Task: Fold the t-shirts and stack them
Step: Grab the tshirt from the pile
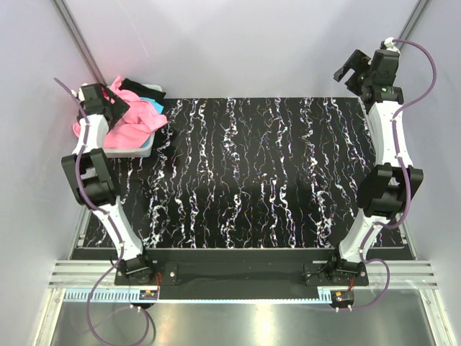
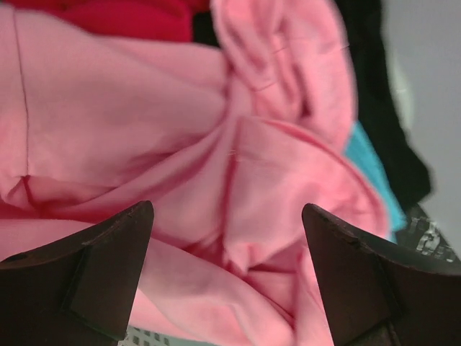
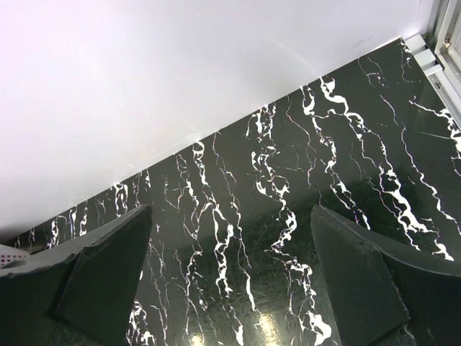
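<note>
A crumpled pink t-shirt lies on top of a heap in the white basket at the table's back left. The turquoise shirt and the black shirt show beside it. In the left wrist view the pink cloth fills the frame, with red cloth at the top, black and turquoise at the right. My left gripper is open just above the pink shirt, its jaws wide apart. My right gripper is open and empty, raised at the back right.
The black marble-patterned table stretches between the arms. A white wall rises behind it. Metal frame posts stand at both back corners. The basket sits close to the left wall.
</note>
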### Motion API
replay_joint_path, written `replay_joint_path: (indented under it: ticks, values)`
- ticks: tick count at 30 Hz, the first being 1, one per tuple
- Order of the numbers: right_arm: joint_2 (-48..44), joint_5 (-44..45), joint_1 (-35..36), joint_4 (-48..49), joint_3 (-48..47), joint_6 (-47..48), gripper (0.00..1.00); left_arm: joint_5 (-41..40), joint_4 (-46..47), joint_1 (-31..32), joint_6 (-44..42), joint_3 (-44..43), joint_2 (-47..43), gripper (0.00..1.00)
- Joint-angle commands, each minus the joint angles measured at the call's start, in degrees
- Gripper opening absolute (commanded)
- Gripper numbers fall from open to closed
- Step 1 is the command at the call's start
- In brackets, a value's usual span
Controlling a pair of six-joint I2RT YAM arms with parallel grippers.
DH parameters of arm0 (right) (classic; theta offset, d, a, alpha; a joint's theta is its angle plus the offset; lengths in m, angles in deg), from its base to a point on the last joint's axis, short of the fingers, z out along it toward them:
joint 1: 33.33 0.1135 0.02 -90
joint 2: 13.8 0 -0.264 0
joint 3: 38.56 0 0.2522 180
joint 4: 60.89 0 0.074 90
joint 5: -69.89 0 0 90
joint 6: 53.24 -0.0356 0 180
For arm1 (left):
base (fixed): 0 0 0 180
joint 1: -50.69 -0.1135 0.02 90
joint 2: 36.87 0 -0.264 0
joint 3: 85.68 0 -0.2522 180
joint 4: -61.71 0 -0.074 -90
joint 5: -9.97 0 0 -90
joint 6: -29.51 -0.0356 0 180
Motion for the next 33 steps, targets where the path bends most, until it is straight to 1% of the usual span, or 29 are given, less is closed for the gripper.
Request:
replay_joint_path:
  ticks: [1,5,7,12,14,16,22,25,26,29,30,32,33]
  values:
    - [-1.2,-0.67,0.12,2.11,-1.03,1.58,0.99,-3.42,-1.05,-0.12,1.43,-4.0,2.33,0.89]
    - [-1.28,-0.14,0.12,2.11,-1.02,2.28,1.0,-3.33,-1.75,0.23,0.55,-5.75,5.23,0.87]
    - [-1.28,-0.49,0.12,2.2,-1.11,2.37,1.0,-3.33,-1.93,0.4,0.72,-5.76,5.59,0.81]
    - [-1.11,-0.67,0.12,2.2,-0.94,2.37,1.0,-2.89,-2.02,0.84,0.64,-5.84,6.29,0.79]
    - [-1.02,-0.67,0.12,2.38,-0.94,2.28,1.0,-3.06,-2.1,1.1,0.37,-5.67,6.38,0.72]
    - [-0.93,-0.58,0.12,2.46,-0.94,2.37,1.0,-3.07,-2.11,1.28,0.37,-5.58,6.38,0.67]
    - [-0.06,-1.29,0.12,2.38,-1.9,2.11,1.0,-2.45,-2.28,1.37,-1.21,-5.93,6.82,0.7]
    - [0.91,-1.28,0.12,2.38,-2.69,2.28,1.0,-2.28,-2.54,1.37,-1.39,-6.2,7.17,0.67]
    - [1.09,-1.55,0.12,2.38,-2.96,2.19,1.0,-2.19,-2.63,1.28,-1.3,-6.2,7.34,0.62]
    - [1.79,-2.16,-0.05,2.64,-3.92,1.93,1.0,-1.49,-2.72,1.28,-1.12,-6.63,8.22,0.54]
    - [2.23,-2.16,-0.05,2.47,-4.27,1.93,1.0,-1.31,-2.81,1.28,-1.04,-6.72,8.31,0.46]
    - [2.67,-2.25,-0.14,2.47,-5.42,1.75,1.0,-1.13,-2.81,1.37,-1.03,-7.07,8.84,0.37]
    - [2.84,-2.25,-0.14,2.46,-5.68,1.75,1.0,-1.22,-2.98,1.46,-1.21,-7.51,9.19,0.17]
